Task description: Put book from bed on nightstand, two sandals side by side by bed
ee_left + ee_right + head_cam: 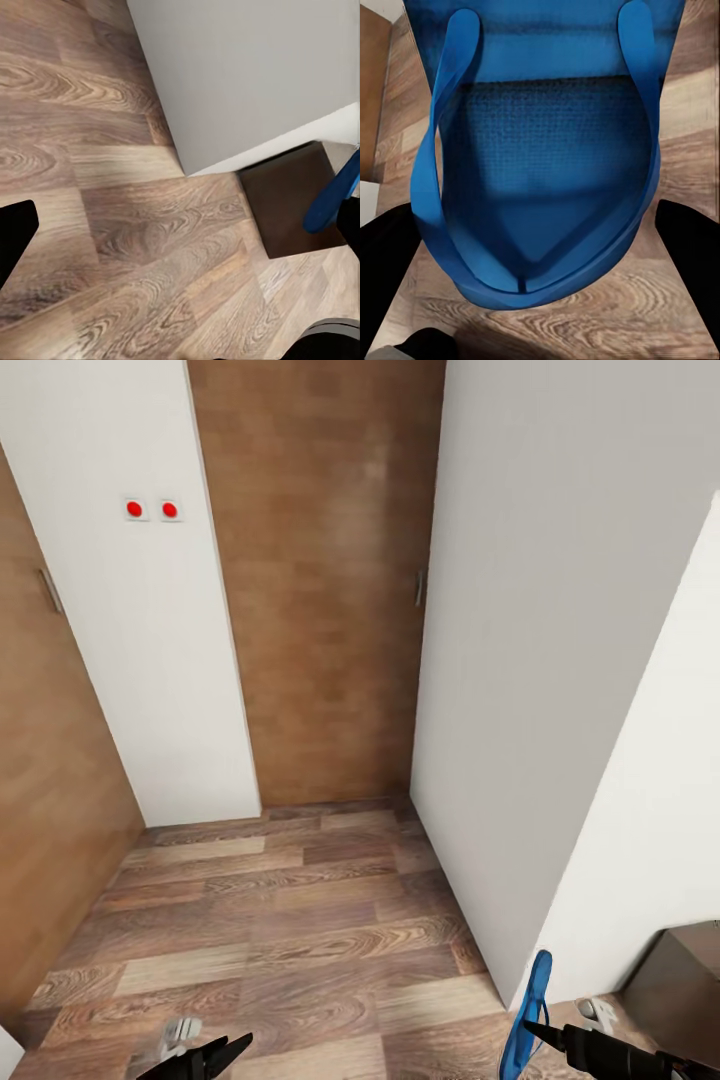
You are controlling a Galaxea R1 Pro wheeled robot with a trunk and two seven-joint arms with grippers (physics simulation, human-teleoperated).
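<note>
**Blue sandal being carried at the right gripper, bed out of sight**

Blue foam is being held in the right gripper [527, 1028]: one sandal [527, 1015] is being gripped near its lower end, standing almost on end, its long axis running up and slightly tilted, the free end rising above the fingertips. In the right wrist view the sandal [544, 172] is being seen from close by, its pebbled sole and smooth thong straps lying between the two black fingers [690, 262], which are being kept wide apart at its edges.

The left gripper [205, 1055] is being held low over the floor [290, 920] with nothing between its fingers; how far apart they are set cannot be told with certainty, though one finger [15, 232] is being seen well off to one side. From that wrist the sandal tip [330, 199] is being shown near a dark glossy wooden block [289, 202] at the foot of a white wall [247, 75].

Ahead, a narrow alcove is being faced: white walls [560, 610], a brown panelled door [320, 580], two red buttons [152, 510] and wood-plank flooring with strong grain. The bed, the book and the second sandal cannot be placed from here.

As a judgement, the sandal lies already in the right arm's keeping, so the coming move is being governed by turning toward the bed and laying that long axis flat beside it.
</note>
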